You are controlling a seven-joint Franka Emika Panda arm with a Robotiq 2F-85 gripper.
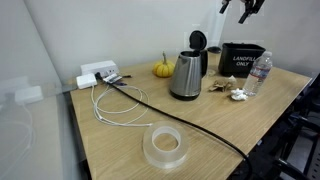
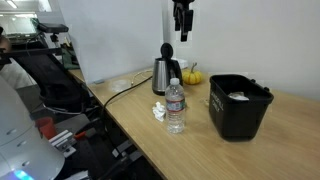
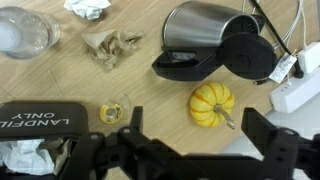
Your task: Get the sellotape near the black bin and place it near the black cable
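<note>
Reading the wrist view first: your gripper [image 3: 192, 128] has its fingers [image 3: 133, 125] spread wide with nothing held; bare table [image 3: 60, 85] shows around them. Just above the gap in the frame sits a small yellow-and-orange pumpkin [image 3: 212, 103].

Left of the pumpkin, near frame centre, the sellotape [image 3: 114, 110] lies flat on the wood as a small tan roll. It is just beside the rim of the black bin [image 3: 40, 118] at lower left; you cannot tell whether they touch. Crumpled white paper [image 3: 22, 157] lies inside the bin.

Further out:
- A steel kettle [image 3: 205, 35] stands at upper centre-right.
- Brown scraps [image 3: 110, 45] lie left of the kettle.
- A water bottle [image 3: 22, 30] stands at upper left.
- A white power strip [image 3: 295, 85] sits at the right edge.

In both exterior views your gripper [image 1: 245, 8] [image 2: 182, 18] hangs high above the table, at the top of the frame. In an exterior view the black cable [image 1: 190, 125] runs diagonally from the power strip towards the lower right edge. It passes between the kettle and a clear tape ring [image 1: 165, 148]. The sellotape is not discernible there.
</note>
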